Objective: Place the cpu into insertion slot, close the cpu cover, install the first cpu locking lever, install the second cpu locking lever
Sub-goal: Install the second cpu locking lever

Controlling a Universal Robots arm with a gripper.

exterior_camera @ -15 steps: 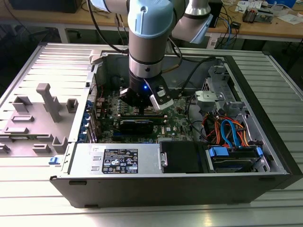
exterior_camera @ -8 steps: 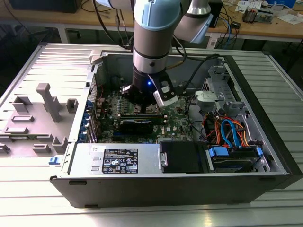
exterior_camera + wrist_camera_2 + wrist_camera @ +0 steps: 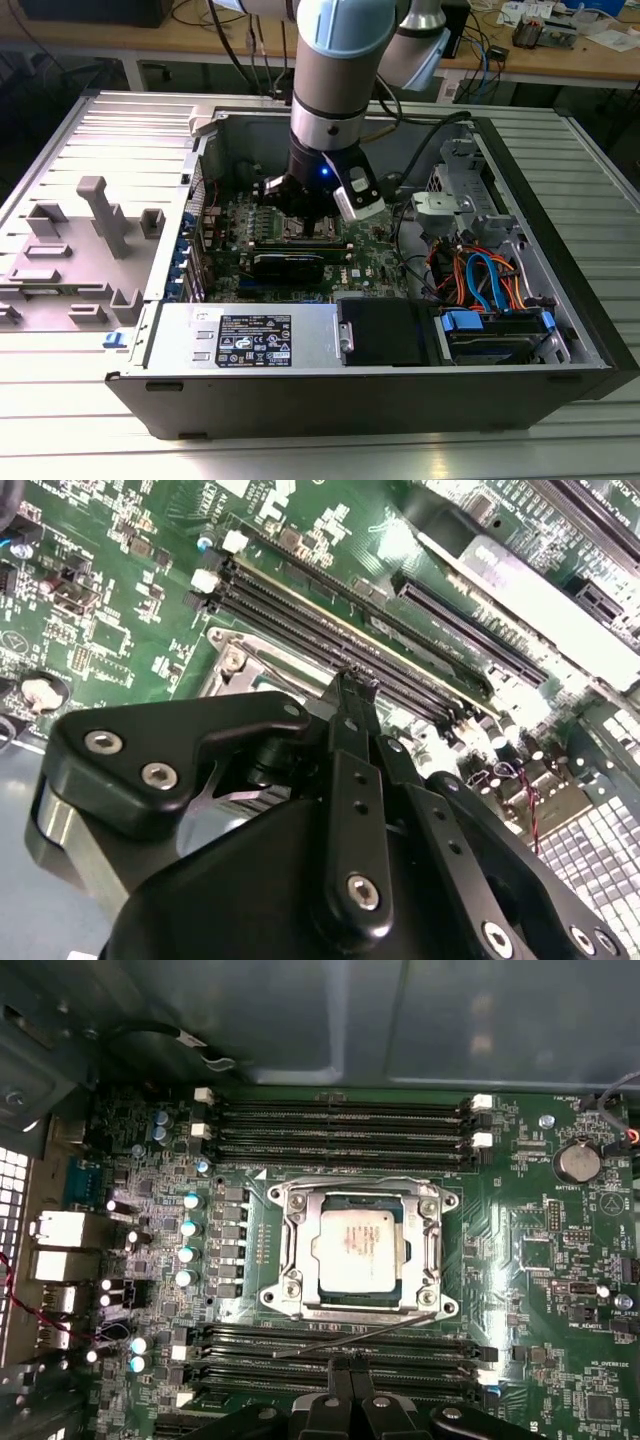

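At the centre of the first wrist view, the square silver-topped cpu (image 3: 358, 1249) is seen seated in the insertion slot (image 3: 286, 1305), framed by the dull grey metal cpu cover (image 3: 432, 1250), while the black gripper (image 3: 349, 1362) is pinched closed, empty, just below.

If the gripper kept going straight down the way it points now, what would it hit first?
Most likely the black memory slots beside the socket: the gripper has its closed fingertips right above them, just short of the thin lever and the cpu cover. Depth is uncertain.

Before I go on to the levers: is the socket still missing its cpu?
No: in the first wrist view the cpu sits in the insertion slot.
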